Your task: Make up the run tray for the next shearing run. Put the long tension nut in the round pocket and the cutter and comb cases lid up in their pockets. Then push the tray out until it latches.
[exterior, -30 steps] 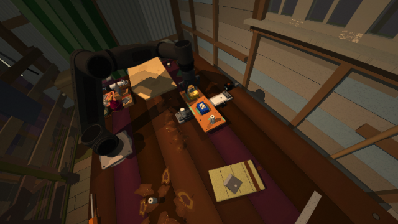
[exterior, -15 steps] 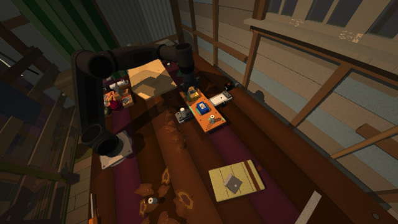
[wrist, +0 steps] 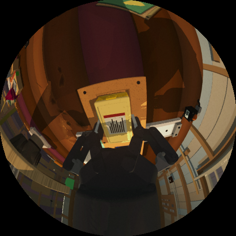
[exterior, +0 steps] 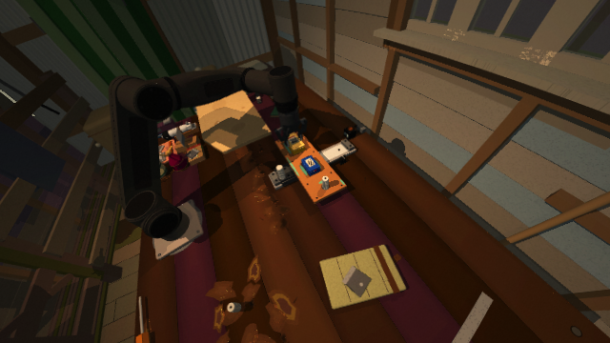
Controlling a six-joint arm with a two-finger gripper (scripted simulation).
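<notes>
The yellow comb case is lid up, its red stripe and comb mark showing, and I grip it in my closed gripper at the far-end pocket of the orange run tray. The blue cutter case lies lid up in the tray's middle pocket. The long tension nut stands in the round pocket at the tray's near end. My arm reaches in from the left.
A tan board lies left of the tray. A grey block with a short nut touches the tray's left side, a white rail bracket its right. A yellow mat with a grey piece lies nearer, and a loose nut sits at the front.
</notes>
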